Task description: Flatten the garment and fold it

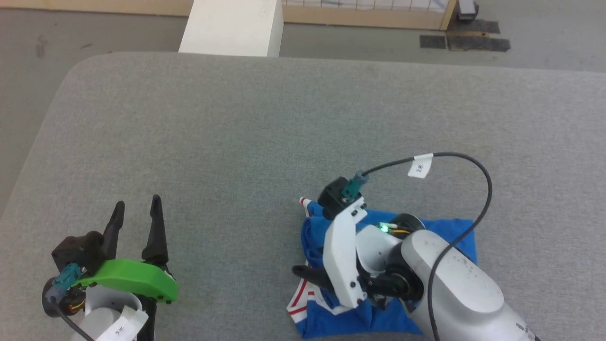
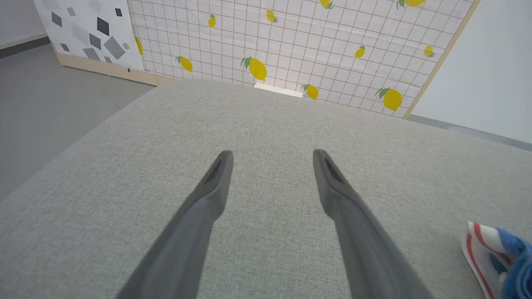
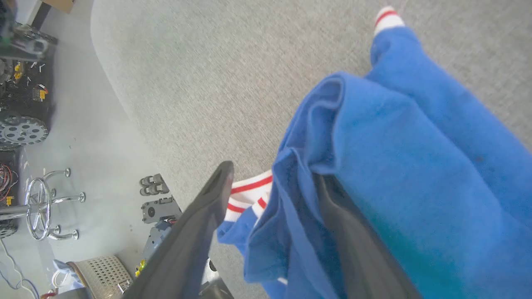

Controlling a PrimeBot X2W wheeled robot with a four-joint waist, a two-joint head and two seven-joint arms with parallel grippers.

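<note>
We note the garment (image 1: 454,237) bunched on the grey padded top (image 1: 236,142), near-right side, under R gripper (image 3: 274,174). Jaws wide, blue cloth draped over one finger, not clamped. L gripper (image 1: 137,202) wide, empty, well apart. Perforated basket (image 3: 97,270) on floor; contents can't tell.

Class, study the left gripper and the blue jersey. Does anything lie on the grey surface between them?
Nothing visible does. Only bare grey surface separates the left gripper, its jaws open, from the jersey, which lies crumpled off to its right.
</note>
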